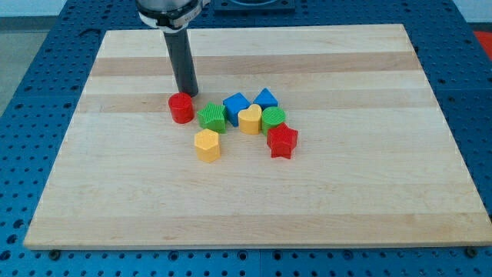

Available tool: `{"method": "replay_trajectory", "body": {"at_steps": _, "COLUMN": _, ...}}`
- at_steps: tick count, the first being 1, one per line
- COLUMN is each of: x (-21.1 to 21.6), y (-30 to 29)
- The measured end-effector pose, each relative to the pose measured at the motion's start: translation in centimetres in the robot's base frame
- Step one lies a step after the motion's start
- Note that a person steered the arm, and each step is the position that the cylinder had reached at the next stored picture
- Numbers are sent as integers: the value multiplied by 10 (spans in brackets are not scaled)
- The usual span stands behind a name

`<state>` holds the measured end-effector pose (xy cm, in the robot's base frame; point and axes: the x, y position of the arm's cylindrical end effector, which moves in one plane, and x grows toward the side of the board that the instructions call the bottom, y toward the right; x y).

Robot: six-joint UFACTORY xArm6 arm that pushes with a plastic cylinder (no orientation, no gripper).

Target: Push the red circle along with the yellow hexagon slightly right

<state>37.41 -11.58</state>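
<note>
The red circle (pixel 181 108) sits left of the block cluster near the board's middle. The yellow hexagon (pixel 207 145) lies just below and to the right of it, a small gap apart. My tip (pixel 187 94) stands right behind the red circle at its upper edge, touching or nearly touching it. The dark rod rises from there to the view's top.
To the right of the red circle sit a green star-like block (pixel 212 117), a blue cube (pixel 236 106), a yellow heart (pixel 250 119), a blue triangle (pixel 266 98), a green circle (pixel 273 119) and a red star (pixel 283 141). The wooden board (pixel 369 192) lies on a blue perforated table.
</note>
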Motion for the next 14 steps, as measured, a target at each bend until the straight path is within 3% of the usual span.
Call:
{"method": "replay_trajectory", "body": {"at_steps": 2, "x": 68, "y": -2}}
{"method": "replay_trajectory", "body": {"at_steps": 3, "x": 85, "y": -2}}
{"method": "replay_trajectory", "body": {"at_steps": 4, "x": 71, "y": -16}}
{"method": "replay_trajectory", "body": {"at_steps": 5, "x": 61, "y": -62}}
{"method": "replay_trajectory", "body": {"at_steps": 6, "x": 97, "y": -112}}
{"method": "replay_trajectory", "body": {"at_steps": 7, "x": 117, "y": -103}}
{"method": "replay_trajectory", "body": {"at_steps": 10, "x": 111, "y": 17}}
{"method": "replay_trajectory", "body": {"at_steps": 12, "x": 149, "y": -29}}
{"method": "replay_trajectory", "body": {"at_steps": 14, "x": 136, "y": 13}}
